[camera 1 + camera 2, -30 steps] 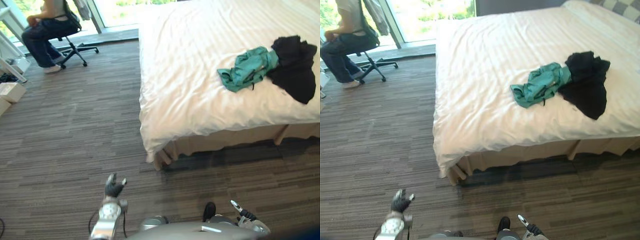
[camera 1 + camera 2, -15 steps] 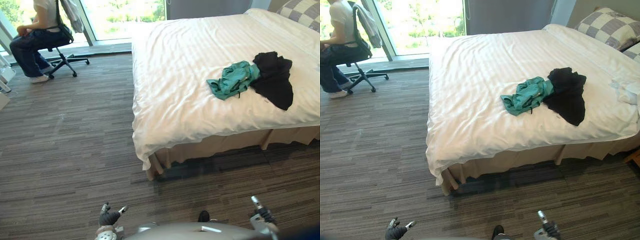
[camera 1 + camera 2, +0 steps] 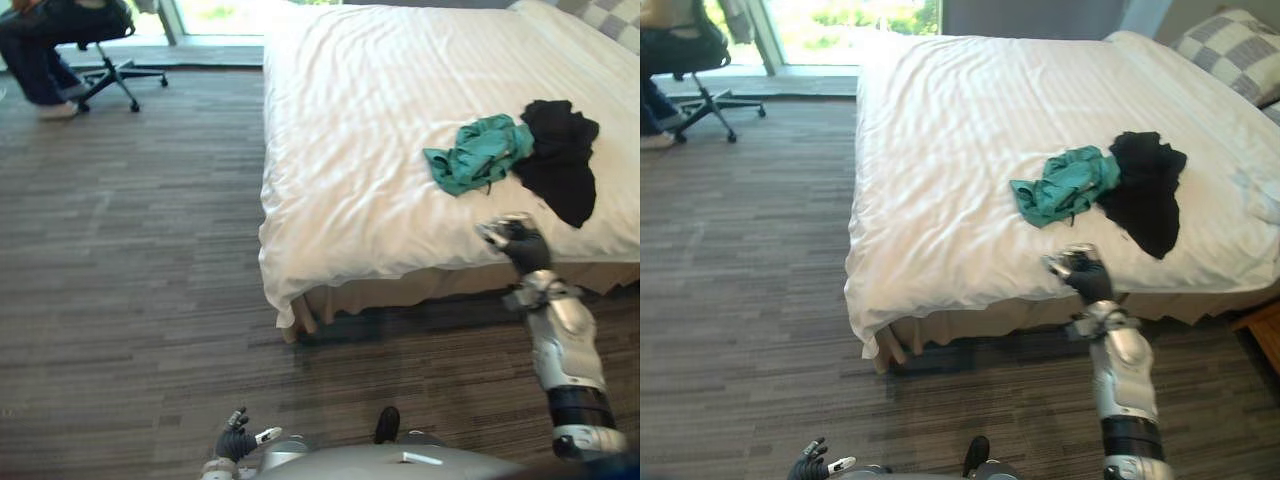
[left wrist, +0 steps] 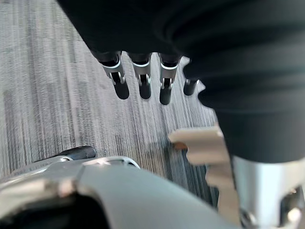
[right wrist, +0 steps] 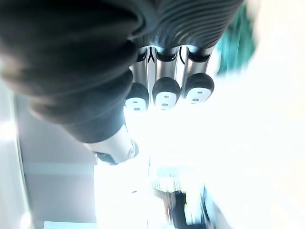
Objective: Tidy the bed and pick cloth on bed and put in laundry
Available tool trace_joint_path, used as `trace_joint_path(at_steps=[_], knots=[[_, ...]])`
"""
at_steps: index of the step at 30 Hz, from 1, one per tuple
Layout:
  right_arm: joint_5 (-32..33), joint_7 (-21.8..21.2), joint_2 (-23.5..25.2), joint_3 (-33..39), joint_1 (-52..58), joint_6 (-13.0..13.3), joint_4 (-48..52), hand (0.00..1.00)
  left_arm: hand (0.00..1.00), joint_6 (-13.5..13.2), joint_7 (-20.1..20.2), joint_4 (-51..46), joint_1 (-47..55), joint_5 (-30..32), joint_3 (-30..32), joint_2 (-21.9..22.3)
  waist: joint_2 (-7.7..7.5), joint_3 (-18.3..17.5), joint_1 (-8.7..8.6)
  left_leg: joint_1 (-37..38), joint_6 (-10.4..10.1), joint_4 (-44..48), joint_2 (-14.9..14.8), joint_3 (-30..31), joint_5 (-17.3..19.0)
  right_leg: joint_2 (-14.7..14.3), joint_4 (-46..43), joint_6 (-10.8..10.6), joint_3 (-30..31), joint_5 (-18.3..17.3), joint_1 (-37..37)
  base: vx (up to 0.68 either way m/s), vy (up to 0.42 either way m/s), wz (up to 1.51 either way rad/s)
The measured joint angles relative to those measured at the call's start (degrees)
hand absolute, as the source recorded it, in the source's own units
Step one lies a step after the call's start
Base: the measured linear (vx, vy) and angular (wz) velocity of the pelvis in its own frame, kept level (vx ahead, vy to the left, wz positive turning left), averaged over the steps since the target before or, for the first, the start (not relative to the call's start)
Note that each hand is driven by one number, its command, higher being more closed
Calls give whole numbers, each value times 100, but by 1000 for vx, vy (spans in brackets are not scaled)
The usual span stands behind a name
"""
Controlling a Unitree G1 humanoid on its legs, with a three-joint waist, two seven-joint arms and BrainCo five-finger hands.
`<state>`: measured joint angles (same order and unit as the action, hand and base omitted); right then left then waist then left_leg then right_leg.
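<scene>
The right hand (image 3: pixel 525 248) has risen to the near edge of the bed (image 3: pixel 350 110), fingers closing and seemingly empty. I think the reach for the teal cloth (image 3: pixel 478 155) begins.

Daylight comes in through the window (image 3: pixel 840 18) at the far side of the room and falls across the white bed (image 3: pixel 940 150), which shines brightest near the glass. A dark shadow lies on the floor (image 3: pixel 130 260) under the bed's near edge. In the right wrist view the bed burns out to white glare past the right hand (image 5: pixel 164 93). The left wrist view is evenly lit.
</scene>
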<state>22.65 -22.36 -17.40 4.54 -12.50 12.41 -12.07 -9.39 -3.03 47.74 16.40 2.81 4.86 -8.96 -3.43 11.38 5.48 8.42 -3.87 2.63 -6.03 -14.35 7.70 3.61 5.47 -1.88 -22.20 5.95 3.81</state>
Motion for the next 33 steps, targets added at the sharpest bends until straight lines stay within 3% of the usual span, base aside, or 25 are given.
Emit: trace_joint_path(at_steps=[1, 2, 4, 5, 7, 13, 20, 25, 33], knots=[[44, 55, 91, -163, -512, -79, -1, 100, 0, -22, 5, -142, -105, -131, 6, -85, -117, 243, 114, -268, 25, 194, 1, 127, 18, 27, -1, 16, -88, 19, -104, -76, -10, 37], [91, 106, 109, -226, -830, -110, -8, 100, 0, -52, 9, -210, -188, -202, 19, -120, -173, 387, 187, -437, 35, 321, -1, 195, 36, 37, -1, 31, -128, 53, -196, -147, -18, 44], [184, 352, 42, -325, -2359, -226, -136, 100, 0, -191, 51, -580, -487, -448, 54, -220, -270, 1001, 437, -1211, 48, 851, -18, 387, 76, 69, -3, 127, -252, 229, -678, -237, -6, 35], [202, 419, 7, -325, -2720, -262, -190, 100, 0, -243, 85, -652, -547, -498, 70, -221, -247, 1170, 505, -1348, 49, 933, -20, 416, 76, 77, -3, 136, -274, 257, -757, -239, 13, 31], [390, 567, -289, -450, -3739, -352, -508, 100, 0, -329, 319, -778, -679, -865, 55, -213, -46, 1509, 715, -1926, 60, 1231, 5, 610, 72, 120, -4, 151, -433, 369, -1102, -158, 41, 39], [552, 793, -960, -809, -4808, -519, -1049, 100, 0, -383, 1157, -571, -1150, -2032, -282, -182, 394, 1758, 1002, -3184, 167, 1746, 135, 1043, 29, 306, -302, 147, -752, 405, -2021, -49, 100, 39], [632, 1131, -1309, -1073, -5567, -644, -1255, 100, 0, -496, 1819, -532, -1739, -2791, -718, -157, 783, 1911, 1255, -4059, 317, 2025, 290, 1193, -65, 613, -793, 159, -873, 392, -2888, -51, 102, 16], [632, 1198, -1325, -1089, -5831, -673, -1229, 100, 0, -542, 2047, -382, -2054, -3176, -847, -108, 1070, 1967, 1434, -4566, 399, 2153, 314, 1178, -140, 731, -1034, 189, -903, 362, -3400, -73, 50, 6], [1056, 1590, -1248, -1119, -5973, -952, -808, 100, 0, -603, 2316, -718, -2257, -3607, -711, 186, 1130, 1953, 1456, -5152, 308, 2144, 238, 1227, -339, 842, -1507, 369, -1016, 168, -4122, -25, -18, 6]])
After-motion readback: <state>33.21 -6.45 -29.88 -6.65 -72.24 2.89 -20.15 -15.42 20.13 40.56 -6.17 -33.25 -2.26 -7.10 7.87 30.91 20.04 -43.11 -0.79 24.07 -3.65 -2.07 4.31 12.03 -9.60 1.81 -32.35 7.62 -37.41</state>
